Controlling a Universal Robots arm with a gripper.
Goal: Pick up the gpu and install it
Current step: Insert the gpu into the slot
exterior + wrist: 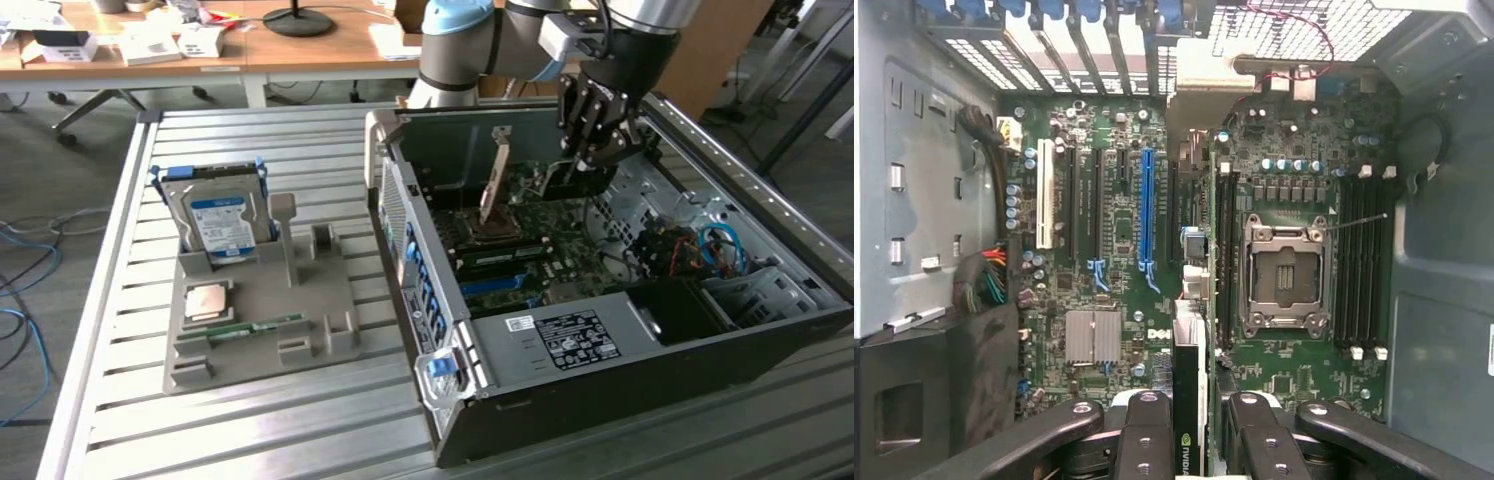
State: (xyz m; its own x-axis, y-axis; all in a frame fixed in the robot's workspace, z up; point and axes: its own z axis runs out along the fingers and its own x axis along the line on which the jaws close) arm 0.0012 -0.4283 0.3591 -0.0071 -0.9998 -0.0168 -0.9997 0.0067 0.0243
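Our jaws pinch the gpu (1188, 390) edge-on. We hold it over the motherboard (1119, 235) inside the open case (561, 420).

The black tool (587, 165) is positioned inside the open dark computer case (641, 330). The gpu's thin tan metal bracket (497, 178) is seen upright at its side, toward the exterior view's left; a blue-labelled silver hard drive (220, 220) is set well apart.

A slatted metal table (267, 425) stands on grey floor (74, 165); behind, a wooden desk (314, 55), seemingly with boxes (147, 45).
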